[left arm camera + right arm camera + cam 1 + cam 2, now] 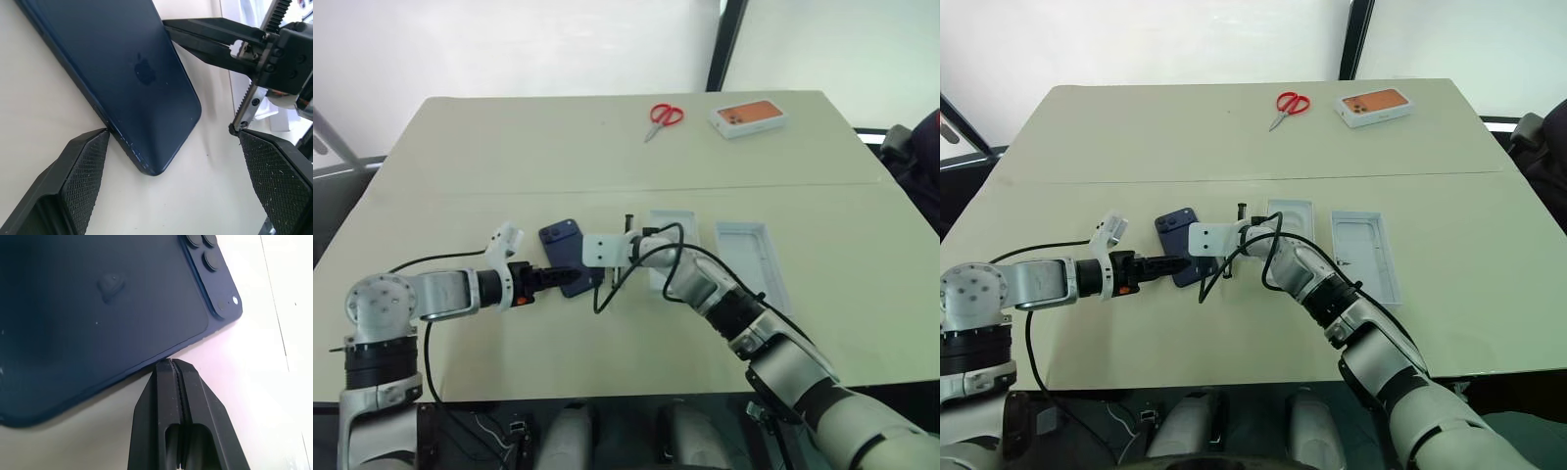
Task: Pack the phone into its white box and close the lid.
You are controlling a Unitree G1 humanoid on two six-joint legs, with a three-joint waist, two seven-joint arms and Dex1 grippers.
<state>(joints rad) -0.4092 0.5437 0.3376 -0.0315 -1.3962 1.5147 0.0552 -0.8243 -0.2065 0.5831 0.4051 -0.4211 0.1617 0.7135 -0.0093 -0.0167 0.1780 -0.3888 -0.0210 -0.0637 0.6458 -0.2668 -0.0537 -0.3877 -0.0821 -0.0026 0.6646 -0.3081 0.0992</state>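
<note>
Currently phone (566, 257) flat on table (509, 157), unpacked; left gripper (171, 161) fingers wide apart at its near corner, right gripper (170, 367) fingers pressed together at its edge. White box (672, 238) empty, lid (754, 260) beside it, off

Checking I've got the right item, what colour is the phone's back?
Dark navy blue phone, clearest in the left wrist view.

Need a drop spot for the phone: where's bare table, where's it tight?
Free: the far left table, left of the scissors, and the near strip. Crowded: mid-table, where both pincers flank the phone, beside the white box and lid.
</note>
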